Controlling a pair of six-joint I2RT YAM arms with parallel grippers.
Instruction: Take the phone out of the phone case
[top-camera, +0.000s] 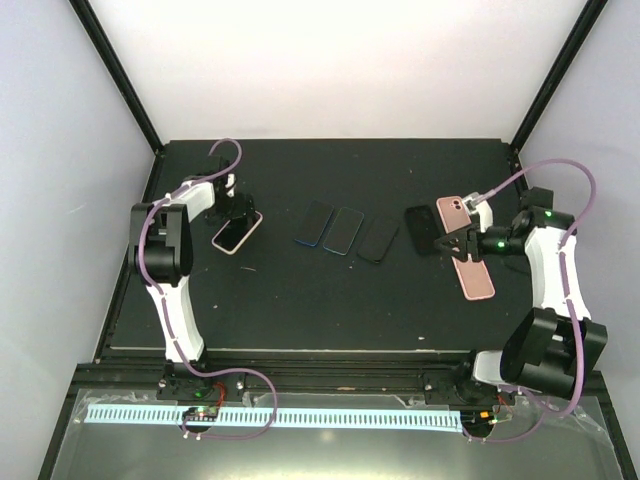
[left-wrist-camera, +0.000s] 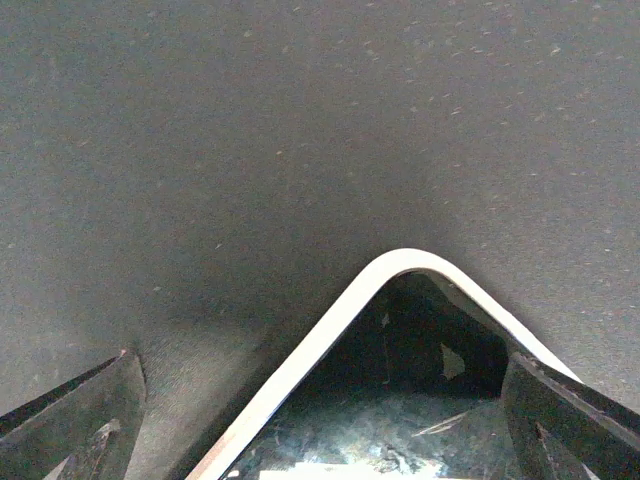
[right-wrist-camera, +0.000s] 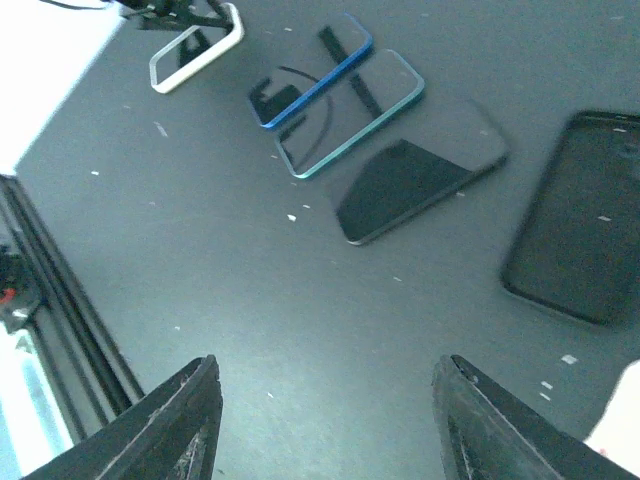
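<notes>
A phone in a white-rimmed case (top-camera: 237, 233) lies screen up at the left of the black mat. My left gripper (top-camera: 234, 212) hovers low over its far end, jaws open. In the left wrist view the case's rounded corner (left-wrist-camera: 400, 262) points away between my spread fingers (left-wrist-camera: 90, 420), and the gripper (left-wrist-camera: 330, 440) holds nothing. My right gripper (top-camera: 455, 243) is open and empty above the mat (right-wrist-camera: 330, 330) at the right, between a pink phone back (top-camera: 455, 213) and a pink slab (top-camera: 475, 275). Its fingers (right-wrist-camera: 180, 425) stand wide apart in the right wrist view.
A blue-rimmed phone (top-camera: 315, 223), a teal-rimmed phone (top-camera: 343, 230) and a black phone (top-camera: 378, 240) lie in a row mid-mat, also in the right wrist view (right-wrist-camera: 310, 85). A black case or phone (top-camera: 425, 230) lies beside my right gripper. Frame posts stand at the back corners.
</notes>
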